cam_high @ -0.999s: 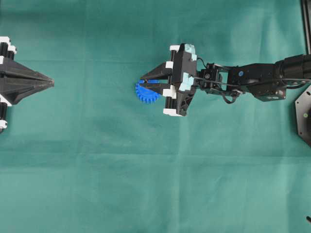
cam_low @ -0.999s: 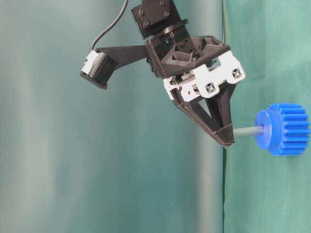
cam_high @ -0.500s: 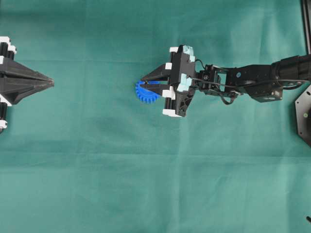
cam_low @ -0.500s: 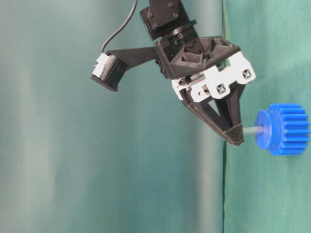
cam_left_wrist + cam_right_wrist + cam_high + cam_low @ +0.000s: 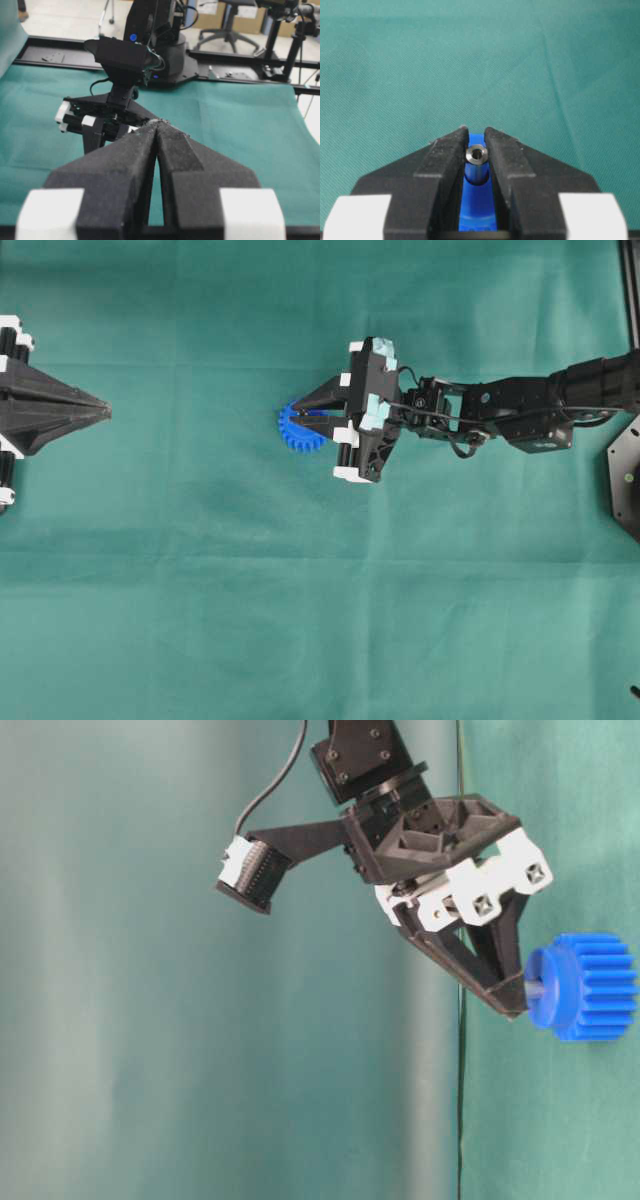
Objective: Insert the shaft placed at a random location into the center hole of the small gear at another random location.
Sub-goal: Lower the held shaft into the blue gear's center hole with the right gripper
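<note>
The small gear [image 5: 300,440] is bright blue and lies on the green cloth, a little left of the middle. My right gripper [image 5: 292,412] hangs over it, shut on the shaft [image 5: 476,154], a silvery pin whose hollow end shows between the fingers. From table level only a short stub of the shaft [image 5: 537,988] shows between my right gripper [image 5: 515,1007] and the small gear [image 5: 590,988]. The shaft stands in the center hole and hides it. My left gripper [image 5: 105,410] rests shut and empty at the far left, its tips together [image 5: 159,123].
The green cloth [image 5: 320,620] covers the whole table. A black mounting plate [image 5: 625,480] sits at the right edge and a black rail [image 5: 630,290] runs along the top right. The right arm's base [image 5: 160,55] stands across the table.
My right gripper has moved toward the small gear with the shaft in it. The stretch of shaft showing between fingertips and gear has shrunk to a stub. The left arm has not moved.
</note>
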